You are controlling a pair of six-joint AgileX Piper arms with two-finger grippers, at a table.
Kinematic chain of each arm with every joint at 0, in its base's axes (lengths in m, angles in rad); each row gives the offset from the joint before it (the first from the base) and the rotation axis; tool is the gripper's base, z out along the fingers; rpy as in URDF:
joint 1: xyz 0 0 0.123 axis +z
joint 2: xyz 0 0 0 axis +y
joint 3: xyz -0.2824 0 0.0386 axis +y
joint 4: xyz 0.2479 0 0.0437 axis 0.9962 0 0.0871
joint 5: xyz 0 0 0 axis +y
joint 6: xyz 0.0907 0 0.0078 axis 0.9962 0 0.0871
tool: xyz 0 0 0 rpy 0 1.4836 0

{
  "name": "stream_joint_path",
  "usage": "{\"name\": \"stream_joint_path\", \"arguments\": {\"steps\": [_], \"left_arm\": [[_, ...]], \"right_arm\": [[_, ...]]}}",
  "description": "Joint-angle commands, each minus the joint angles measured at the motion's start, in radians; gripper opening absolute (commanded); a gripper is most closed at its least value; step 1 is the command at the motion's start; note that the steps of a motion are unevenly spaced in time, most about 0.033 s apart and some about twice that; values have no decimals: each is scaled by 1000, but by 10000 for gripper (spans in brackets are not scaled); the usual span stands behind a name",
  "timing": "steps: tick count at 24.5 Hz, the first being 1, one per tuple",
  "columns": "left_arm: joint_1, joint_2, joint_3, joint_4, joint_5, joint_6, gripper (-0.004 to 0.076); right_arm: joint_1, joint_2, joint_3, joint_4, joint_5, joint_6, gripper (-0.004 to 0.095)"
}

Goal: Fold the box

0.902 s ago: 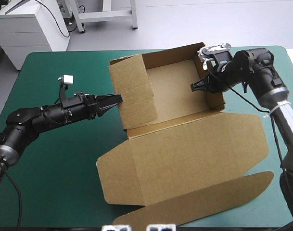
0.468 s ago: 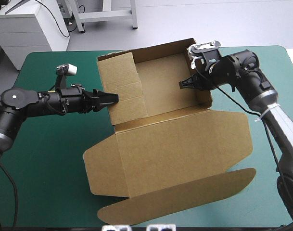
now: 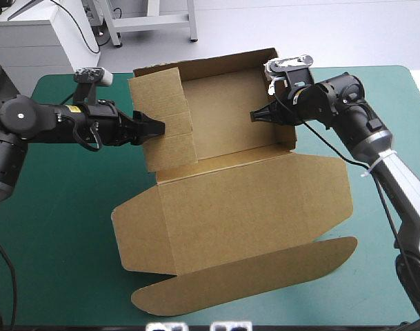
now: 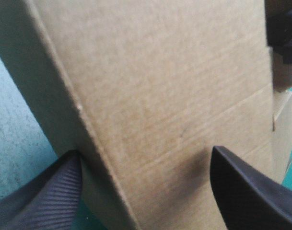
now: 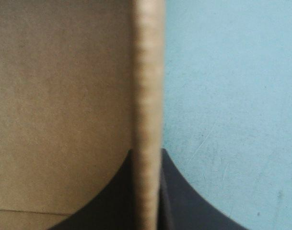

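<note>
High view: the brown box [image 3: 223,124] is sitting mid-bench [image 3: 65,227], toward the far edge, as an open tray with its walls raised. The lid [image 3: 251,207] is lying flat toward the near edge, with a long curved flap [image 3: 251,276] at its front. The left gripper [image 3: 154,126] is reaching in from the left and meeting the outer face of the left wall [image 3: 165,117], which is standing up and leaning slightly. The right gripper [image 3: 254,116] is coming in from the right, over the right wall [image 3: 285,134], with its tip inside the tray. Left wrist view: the left gripper [image 4: 146,152] is standing spread, black fingers [image 4: 246,191] wide apart. The brown box [image 4: 160,86] is filling the space ahead of it, with a fold line running down between the fingers. One finger is sitting on the shaded side by the teal-green bench [image 4: 16,120], the other against the lit face. Right wrist view: the right gripper [image 5: 147,151] is pinching the box [image 5: 59,96], fingers nearly pressed together on the wall edge [image 5: 146,72]. Brown board is showing on one side of that edge and the teal-green bench [image 5: 232,96] on the other.
</note>
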Motion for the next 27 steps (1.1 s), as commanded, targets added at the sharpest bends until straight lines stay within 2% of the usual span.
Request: {"name": "stream_joint_path", "arguments": {"steps": [1,8,14,18,20,22,27], "left_arm": [[-77,4,-36,76,-41,-88,529],[-154,29,-48,243,-98,-265,526],[-246,29,-52,471,-159,-477,398],[-311,29,-52,624,-215,-569,371],[-313,29,-52,622,-228,-565,224],[-313,29,-52,614,-241,-498,9],[-313,82,-52,618,-240,-465,-8]], "right_arm": [[16,-50,-38,15,-75,16,-15],[20,-48,-39,5,-75,16,-13],[20,-48,-39,24,-77,31,-14],[20,-48,-39,89,-75,7,-14],[20,-48,-38,61,-55,2,-14],[20,-48,-38,39,-27,0,-14],[20,-29,-38,78,3,-46,-14]]}}
